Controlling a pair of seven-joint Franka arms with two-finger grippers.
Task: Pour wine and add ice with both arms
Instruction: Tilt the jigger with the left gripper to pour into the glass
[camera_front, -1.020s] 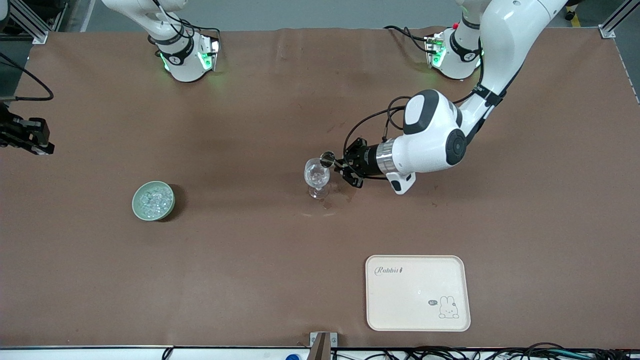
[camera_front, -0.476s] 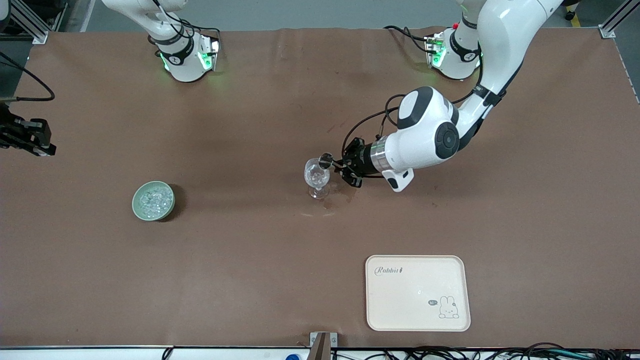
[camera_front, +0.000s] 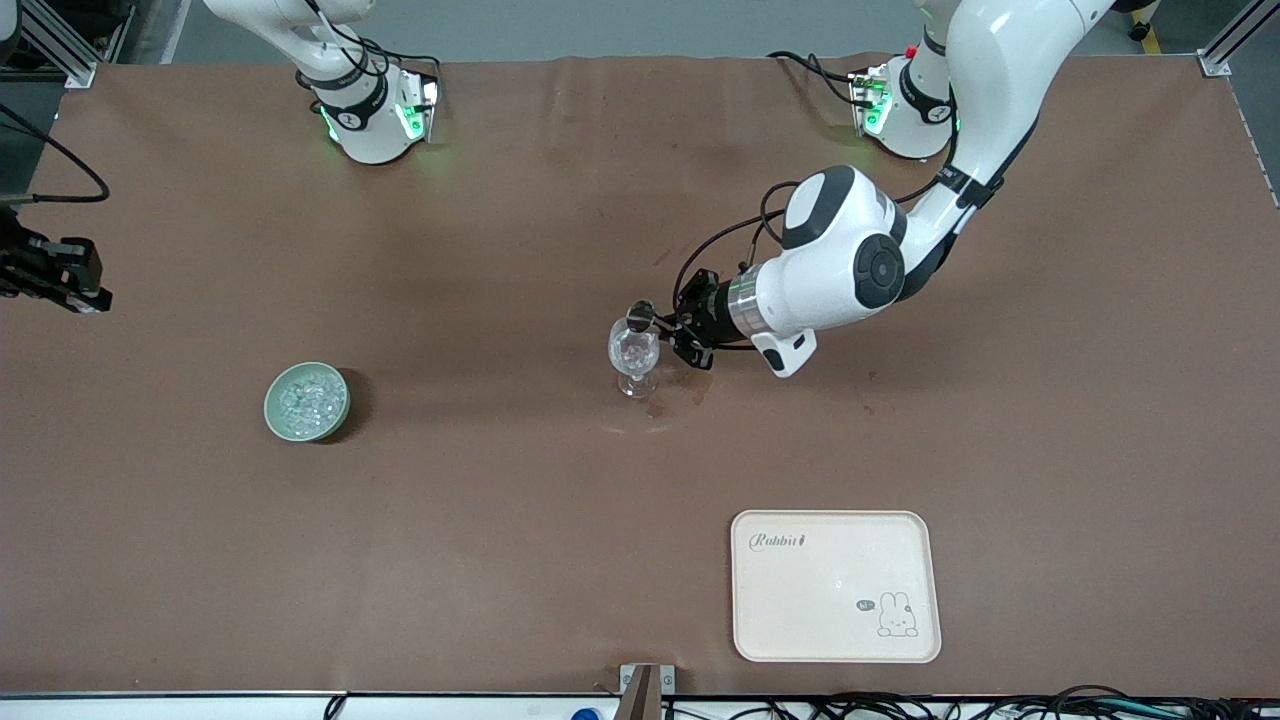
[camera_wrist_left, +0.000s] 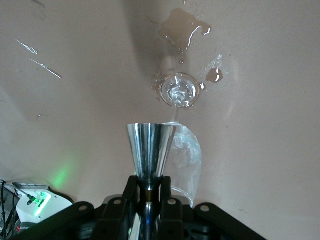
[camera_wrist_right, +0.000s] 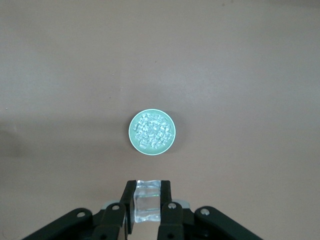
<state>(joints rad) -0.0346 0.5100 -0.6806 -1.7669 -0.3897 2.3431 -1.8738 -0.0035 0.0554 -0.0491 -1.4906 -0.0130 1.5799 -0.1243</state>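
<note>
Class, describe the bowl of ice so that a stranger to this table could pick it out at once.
Start at the brown table and look toward the right arm's end. There a small pale green bowl stands alone, heaped with the ice. Unlike the clear stemmed glass mid-table and the flat cream tray, it is round, green and opaque.

On the worktop (camera_front: 500, 520), the glass (camera_front: 634, 358) stands near centre; the bowl (camera_front: 307, 401) at its 9 o'clock holds ice (camera_front: 305, 400); the tray (camera_front: 835, 585) lies at its 5 o'clock.

Open brown table (camera_front: 480, 520) lies around the green ice bowl (camera_front: 306, 401); the left arm (camera_front: 840, 265) crowds the stemmed glass (camera_front: 634, 352).
</note>
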